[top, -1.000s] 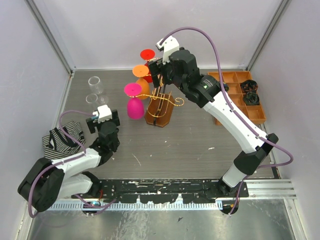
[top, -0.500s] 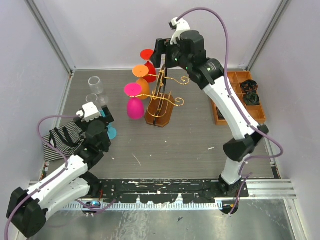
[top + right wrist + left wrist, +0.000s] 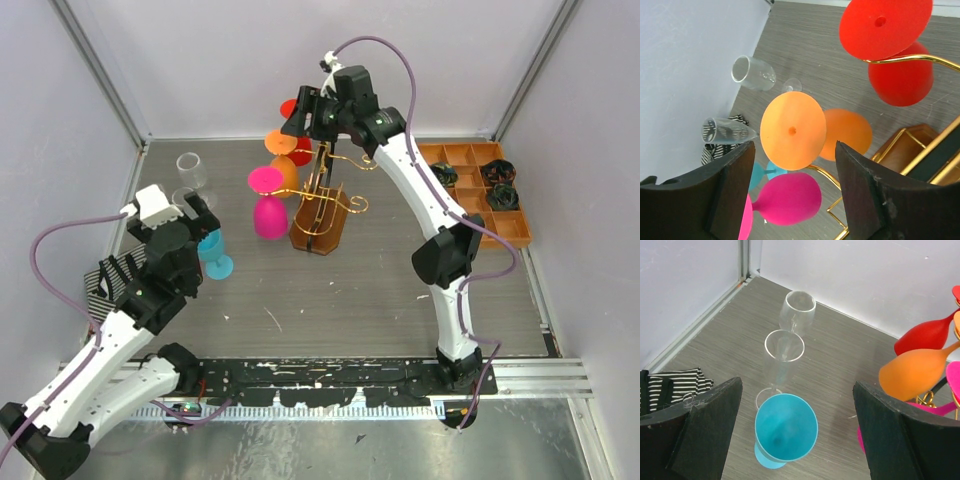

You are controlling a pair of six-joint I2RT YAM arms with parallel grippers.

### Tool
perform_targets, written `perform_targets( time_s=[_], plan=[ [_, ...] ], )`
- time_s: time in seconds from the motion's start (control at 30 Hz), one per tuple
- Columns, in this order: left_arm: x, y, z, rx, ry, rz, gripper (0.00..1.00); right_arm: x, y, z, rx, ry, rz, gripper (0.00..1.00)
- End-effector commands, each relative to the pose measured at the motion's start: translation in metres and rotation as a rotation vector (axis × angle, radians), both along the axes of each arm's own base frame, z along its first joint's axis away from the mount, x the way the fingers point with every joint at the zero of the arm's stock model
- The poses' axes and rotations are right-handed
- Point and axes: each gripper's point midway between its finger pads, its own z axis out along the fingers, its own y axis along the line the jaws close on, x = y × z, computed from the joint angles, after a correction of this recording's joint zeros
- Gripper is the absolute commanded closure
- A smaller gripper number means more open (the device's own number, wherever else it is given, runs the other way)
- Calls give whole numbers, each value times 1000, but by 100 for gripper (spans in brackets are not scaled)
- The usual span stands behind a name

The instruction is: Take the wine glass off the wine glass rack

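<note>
The gold wire wine glass rack stands on its wooden base at the table's middle back. Three glasses hang upside down from it: red, orange and pink. My right gripper is open at the top left of the rack. In the right wrist view its jaws stand either side of the orange glass's foot without touching it. The red glass hangs beyond. My left gripper is open and empty above a blue glass standing on the table.
Two clear glasses stand at the back left, beyond the blue one. A striped cloth lies at the left edge. An orange-brown compartment tray with black items sits at the back right. Walls close the back and both sides.
My left gripper has drawn back and up, leaving the blue glass standing free on the table. My right gripper has swung left along the rack top to the orange glass's foot.
</note>
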Motion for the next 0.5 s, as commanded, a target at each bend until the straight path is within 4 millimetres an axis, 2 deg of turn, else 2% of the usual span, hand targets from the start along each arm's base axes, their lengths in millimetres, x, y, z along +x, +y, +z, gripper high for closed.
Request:
perform_targets(
  time_s=[0.0,0.2,0.3,0.37,0.47],
  plan=[
    [-8,-4,7,-61,-1,-43,2,-6,11,24,78,-7,48,32],
    [-12,-2,9,-73,-7,-49,2,-1,11,8,47,16,45,35],
    [-13,-3,10,-87,-11,-55,2,3,9,15,37,-18,32,35],
    [-15,-3,11,-98,-14,-61,2,6,0,17,8,-40,-11,37],
    [-17,-2,11,-99,-9,-63,2,-1,-14,34,-13,-111,-63,38]
  ],
)
